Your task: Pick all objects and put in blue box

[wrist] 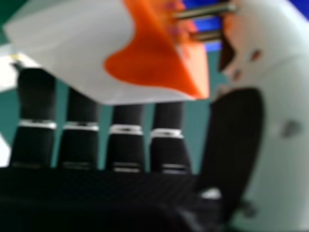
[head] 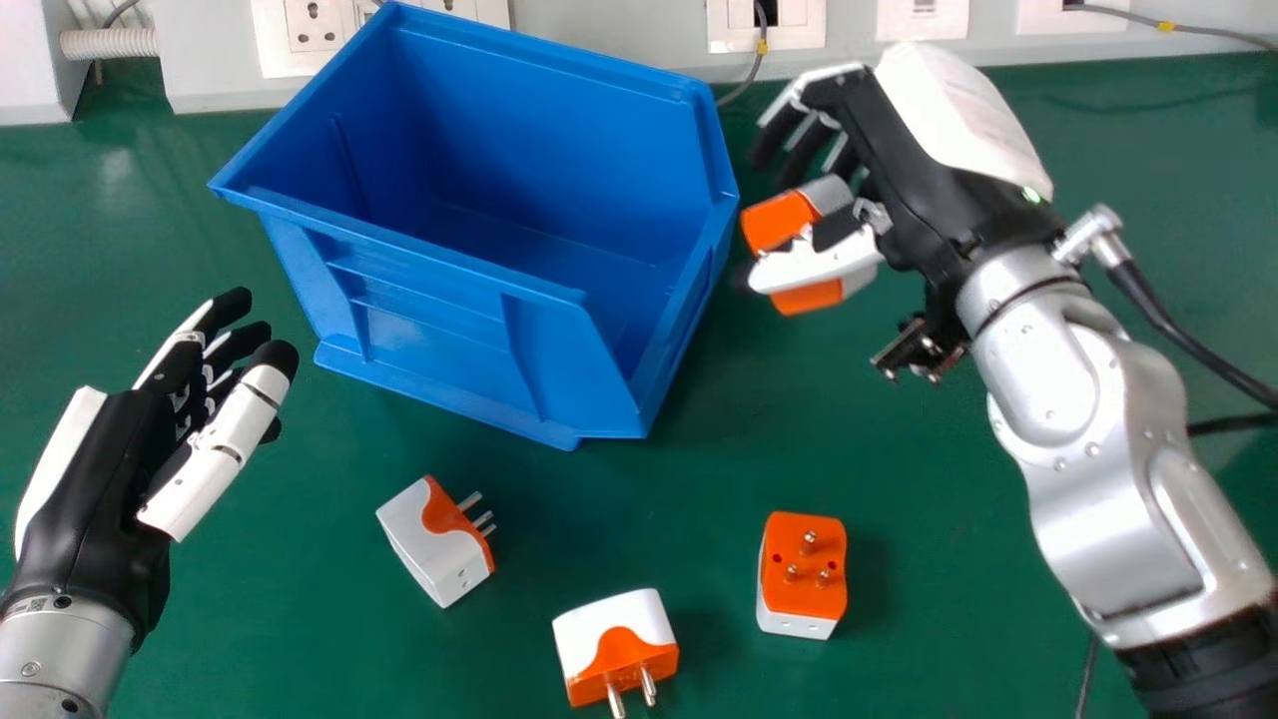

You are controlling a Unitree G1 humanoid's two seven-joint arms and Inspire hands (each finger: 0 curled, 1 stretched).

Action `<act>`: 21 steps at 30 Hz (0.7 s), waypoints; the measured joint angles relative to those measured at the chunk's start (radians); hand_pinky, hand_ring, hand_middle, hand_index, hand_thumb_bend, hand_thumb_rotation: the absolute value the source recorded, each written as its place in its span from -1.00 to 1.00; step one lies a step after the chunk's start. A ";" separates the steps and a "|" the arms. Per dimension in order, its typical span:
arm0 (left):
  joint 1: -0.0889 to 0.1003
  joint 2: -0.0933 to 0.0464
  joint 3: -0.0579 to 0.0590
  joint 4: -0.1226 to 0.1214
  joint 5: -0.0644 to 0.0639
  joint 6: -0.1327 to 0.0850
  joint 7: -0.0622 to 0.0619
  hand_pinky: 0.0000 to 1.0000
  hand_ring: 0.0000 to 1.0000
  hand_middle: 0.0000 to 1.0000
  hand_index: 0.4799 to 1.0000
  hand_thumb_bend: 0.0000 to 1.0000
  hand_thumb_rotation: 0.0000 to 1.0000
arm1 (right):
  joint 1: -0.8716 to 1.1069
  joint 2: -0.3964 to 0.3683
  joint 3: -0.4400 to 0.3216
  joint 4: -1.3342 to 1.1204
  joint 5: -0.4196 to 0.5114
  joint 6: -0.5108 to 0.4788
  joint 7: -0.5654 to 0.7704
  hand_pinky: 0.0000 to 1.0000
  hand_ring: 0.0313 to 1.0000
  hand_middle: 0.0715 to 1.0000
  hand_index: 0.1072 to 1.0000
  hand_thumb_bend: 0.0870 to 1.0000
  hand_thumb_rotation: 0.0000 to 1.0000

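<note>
In the head view my right hand (head: 899,160) is right of the blue box (head: 449,290), its fingers and thumb curled round an orange-and-white plug adapter (head: 779,220). The right hand view has that adapter (wrist: 145,67) between my right hand's thumb (wrist: 280,130) and fingers, its metal pins pointing at the thumb. Three more adapters lie on the green table: one (head: 435,544) in front of the box, one (head: 614,644) nearer the front edge, one (head: 802,574) to the right with pins up. My left hand (head: 110,469) stays at the left, open, holding nothing.
The box's high walls stand at the back centre, close to my right hand. White socket panels (head: 319,25) line the back edge. A black cable (head: 1188,350) runs beside my right forearm. Green table surface (head: 949,499) lies between the right-hand adapter and that forearm.
</note>
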 measured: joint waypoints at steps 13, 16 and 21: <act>0.004 0.000 -0.009 -0.004 0.012 -0.003 0.002 0.58 0.77 0.82 0.71 -0.11 0.32 | -0.168 0.112 0.041 0.274 -0.013 -0.066 -0.070 -0.36 -0.20 -0.02 -0.02 -0.12 -1.00; 0.011 -0.001 -0.010 -0.006 0.018 -0.005 0.002 0.58 0.77 0.82 0.71 -0.11 0.32 | -0.218 0.144 0.058 0.352 -0.013 -0.082 -0.083 -0.35 -0.20 -0.01 -0.03 -0.12 -1.00; 0.025 -0.005 -0.009 -0.013 0.019 -0.009 0.004 0.57 0.77 0.82 0.70 -0.10 0.32 | -0.296 0.188 0.072 0.490 -0.012 -0.121 -0.102 -0.35 -0.19 0.00 -0.04 -0.12 -1.00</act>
